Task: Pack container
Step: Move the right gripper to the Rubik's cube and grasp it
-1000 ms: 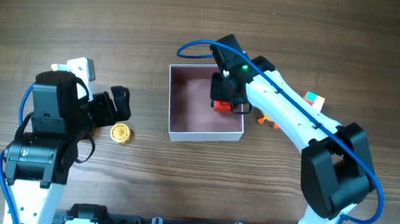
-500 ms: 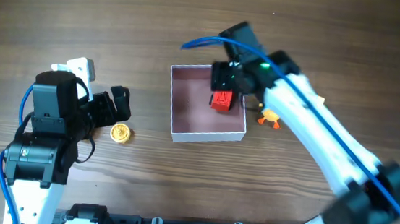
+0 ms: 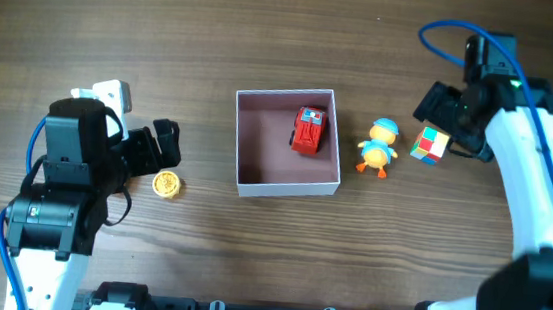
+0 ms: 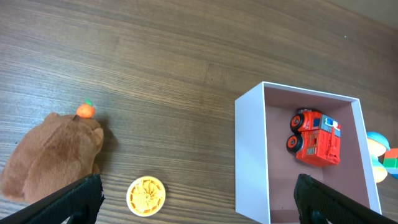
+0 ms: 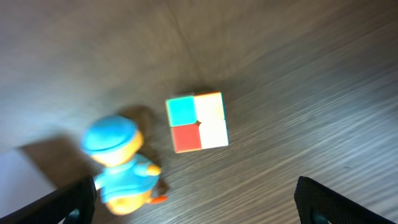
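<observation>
My left gripper: the fingers are spread wide and hold nothing. It hangs well above the table, close to the yellow round toy.
My right gripper: the fingers are spread wide too and hold nothing. It hangs above the cube.
Container: it sits in the middle of the table between my two arms. The open side is up and the inside is pink.
Red truck: it lies inside the container, in the far right part, near the right wall.
Duck: it has a blue hat and is outside the container, just beside the right wall.
Cube: it is on the table just to the right of the duck.
Yellow round toy: it lies on the table to the left of the container, apart from it.
Brown bear: it is left of the yellow round toy, with a small orange bit on its head.
</observation>
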Action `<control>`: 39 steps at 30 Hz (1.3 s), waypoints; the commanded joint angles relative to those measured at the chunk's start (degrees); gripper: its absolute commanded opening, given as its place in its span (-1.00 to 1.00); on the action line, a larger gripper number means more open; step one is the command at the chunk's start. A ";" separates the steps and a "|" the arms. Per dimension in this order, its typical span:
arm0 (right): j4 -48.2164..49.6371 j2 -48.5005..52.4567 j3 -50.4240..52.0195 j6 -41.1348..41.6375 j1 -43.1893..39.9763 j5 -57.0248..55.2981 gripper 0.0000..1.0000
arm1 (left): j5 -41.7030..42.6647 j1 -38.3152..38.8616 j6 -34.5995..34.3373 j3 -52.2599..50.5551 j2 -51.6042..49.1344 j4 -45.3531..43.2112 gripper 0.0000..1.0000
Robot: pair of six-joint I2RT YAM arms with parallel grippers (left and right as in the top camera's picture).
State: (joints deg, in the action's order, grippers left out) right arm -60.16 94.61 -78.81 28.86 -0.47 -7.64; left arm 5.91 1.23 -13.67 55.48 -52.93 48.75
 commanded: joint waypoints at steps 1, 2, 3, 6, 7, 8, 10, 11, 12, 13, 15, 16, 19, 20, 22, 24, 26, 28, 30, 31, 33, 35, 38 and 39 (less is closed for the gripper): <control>2.19 7.69 2.56 -1.97 -1.49 6.51 0.99 | 0.68 0.37 -0.48 1.20 0.02 -0.02 1.00; 2.60 9.97 2.56 -1.97 -1.66 6.54 0.99 | 0.68 0.37 -0.48 1.20 0.02 0.00 0.99; 3.43 12.09 2.56 -2.25 -1.66 6.75 1.00 | 0.68 0.37 -0.48 1.20 0.04 0.00 0.99; 6.38 15.78 2.56 -4.70 -1.66 9.25 0.99 | 0.46 0.37 -0.46 1.20 0.02 0.37 1.00; 6.91 16.59 2.56 -4.70 -1.66 9.25 0.99 | 0.46 0.37 -0.46 1.18 0.02 0.48 1.00; 7.19 16.90 2.56 -4.70 -1.66 9.20 0.99 | 0.46 0.37 -0.46 1.18 -0.02 0.68 1.00; 7.65 16.98 2.56 -4.70 -1.75 9.20 0.97 | 0.44 0.37 -0.46 1.18 -0.02 1.05 1.00; 7.72 16.98 2.56 -4.70 -1.84 9.16 0.93 | 0.46 0.37 -0.46 1.18 -0.02 1.05 1.00; 7.74 16.98 2.56 -4.63 -1.95 9.09 0.91 | 0.46 0.37 -0.46 1.18 -0.02 1.05 0.99; 7.72 16.98 2.56 -4.44 -2.19 8.92 0.85 | 0.46 0.37 -0.46 1.18 -0.02 1.05 0.99; 7.72 16.98 2.56 -4.22 -2.67 8.81 0.55 | 0.46 0.37 -0.46 1.18 -0.02 1.05 0.99; 7.67 16.98 2.56 -4.24 -2.93 8.81 0.43 | 0.44 0.37 -0.46 1.18 -0.02 1.05 0.99; 7.67 16.98 2.56 -4.28 -3.30 8.79 0.26 | 0.44 0.37 -0.46 1.18 -0.02 1.05 0.99; 7.67 16.98 2.56 -4.28 -3.37 8.79 0.22 | 0.46 0.37 -0.46 1.18 -0.02 1.05 0.99; 7.67 16.98 2.56 -4.31 -3.37 8.79 0.14 | 0.44 0.37 -0.46 1.18 -0.02 1.05 1.00; 7.65 16.98 2.56 -4.26 -3.37 8.81 0.10 | 0.46 0.37 -0.46 1.18 -0.02 1.05 0.99; 7.63 16.98 2.56 -4.28 -3.37 8.79 -0.07 | 0.44 0.37 -0.46 1.18 -0.02 1.05 0.99; 7.58 16.98 2.56 -4.28 -3.37 8.81 -0.19 | 0.44 0.37 -0.46 1.18 -0.02 1.03 0.99; 7.52 16.94 2.56 -4.35 -3.37 8.83 -0.38 | 0.44 0.37 -0.46 1.18 -0.02 1.03 1.00; 7.28 16.87 2.54 -4.57 -3.37 8.85 -0.54 | 0.44 0.37 -0.46 1.18 -0.02 1.03 0.99; 6.40 16.00 2.54 -4.98 -3.34 8.81 -0.69 | 0.44 0.37 -0.46 1.18 -0.02 1.03 1.00; 5.90 13.35 2.51 -6.05 -3.30 8.81 -0.70 | 0.44 0.37 -0.46 1.18 -0.02 1.03 0.99; 4.48 6.45 1.55 -7.04 -2.71 8.81 -0.87 | 0.46 0.37 -0.46 1.18 -0.02 1.03 0.99; 3.89 2.86 0.96 -7.98 -1.97 8.81 -0.91 | 0.46 0.37 -0.46 1.18 -0.02 1.03 1.00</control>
State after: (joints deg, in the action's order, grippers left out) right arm -55.44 106.56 -76.20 23.20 -3.64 0.67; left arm 5.91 1.23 -13.67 55.48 -52.93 49.78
